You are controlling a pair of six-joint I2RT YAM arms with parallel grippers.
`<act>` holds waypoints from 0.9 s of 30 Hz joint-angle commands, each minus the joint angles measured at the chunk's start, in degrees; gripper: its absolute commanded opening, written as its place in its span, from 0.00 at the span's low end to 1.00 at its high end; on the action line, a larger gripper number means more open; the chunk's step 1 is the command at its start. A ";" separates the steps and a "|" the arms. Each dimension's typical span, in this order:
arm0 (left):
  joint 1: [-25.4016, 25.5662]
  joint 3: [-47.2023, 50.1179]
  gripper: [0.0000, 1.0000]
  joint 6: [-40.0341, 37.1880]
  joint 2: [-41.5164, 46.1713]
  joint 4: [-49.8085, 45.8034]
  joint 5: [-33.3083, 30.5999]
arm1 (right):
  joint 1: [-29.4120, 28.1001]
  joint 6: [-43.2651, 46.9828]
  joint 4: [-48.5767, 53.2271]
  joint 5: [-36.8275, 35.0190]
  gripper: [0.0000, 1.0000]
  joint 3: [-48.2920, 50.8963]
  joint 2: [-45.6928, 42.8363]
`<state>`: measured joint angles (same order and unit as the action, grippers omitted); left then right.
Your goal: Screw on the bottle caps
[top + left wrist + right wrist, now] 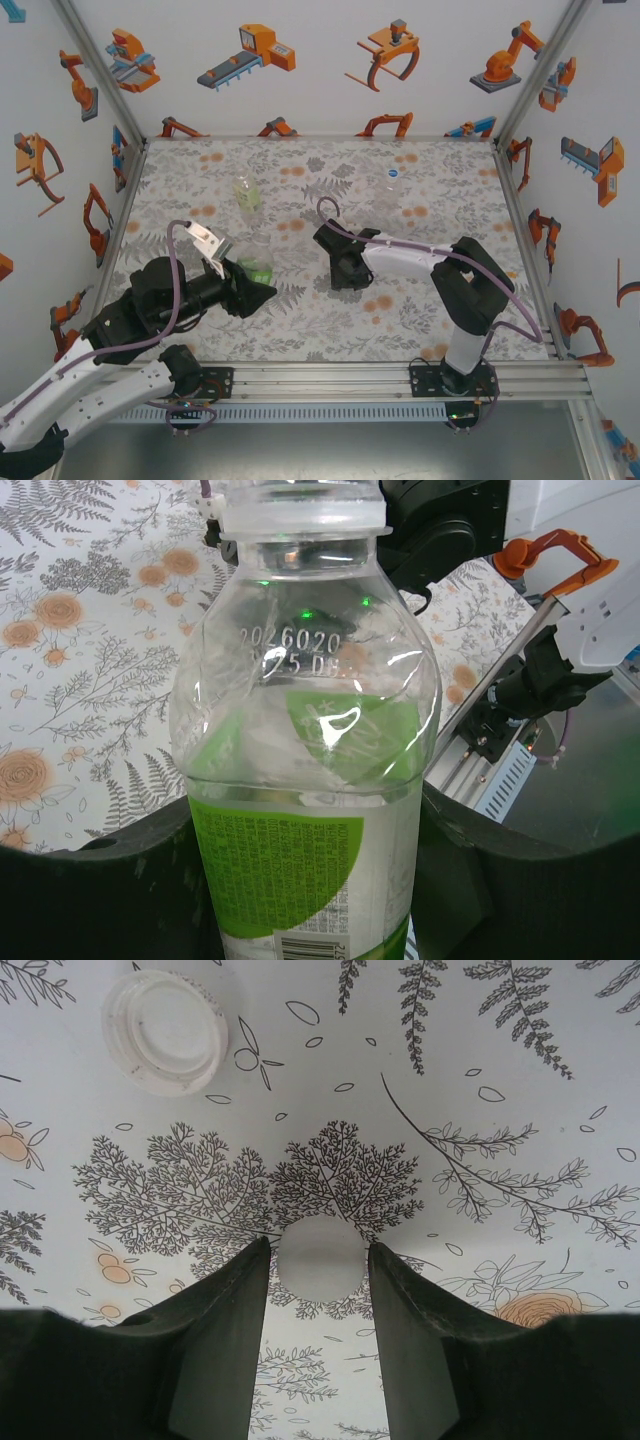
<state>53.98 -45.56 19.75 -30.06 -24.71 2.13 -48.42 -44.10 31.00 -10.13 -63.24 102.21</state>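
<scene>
Held up above the near left of the floral table (420, 300), the green-label bottle (305, 730) is clamped low on its body by the left gripper (250, 282), one dark finger (100, 900) pressed on either side. The bottle looks roughly upright, with its open neck at the top and clear walls above the label. Over by the middle of the table, a little to the right, the right gripper (338, 275) points down at the cloth. From its wrist view, its two fingers (225, 1350) stand close on either side of a small white cap (320, 1257) that sits between the tips. I cannot tell whether they are actually pinching it or just flanking it. A second, pale cap (165, 1032) lies on the cloth with its hollow side up, apart from the white one and beyond the fingertips, off to one side. Farther back, two more bottles stand upright and well apart from each other. The yellowish bottle (247, 195) is somewhat left of centre, just beyond the held one, and the clear bottle (392, 180) is somewhat right of centre.
</scene>
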 commanded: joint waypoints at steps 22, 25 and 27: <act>-0.01 -0.32 0.00 0.19 0.75 -0.05 -0.25 | -0.38 2.04 3.79 -1.32 0.28 -2.05 -3.53; -0.01 -0.36 0.00 -2.00 -0.31 -0.32 0.90 | -0.43 4.85 4.69 0.45 0.25 -2.06 -7.81; -0.01 -1.29 0.00 -4.72 -1.68 -1.43 2.65 | -0.44 7.39 4.79 2.36 0.22 -1.74 -11.35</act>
<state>53.95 -45.56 18.72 -30.24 -25.19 2.66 -48.58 -40.86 33.82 -9.45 -63.72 96.66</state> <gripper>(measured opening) 0.546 0.370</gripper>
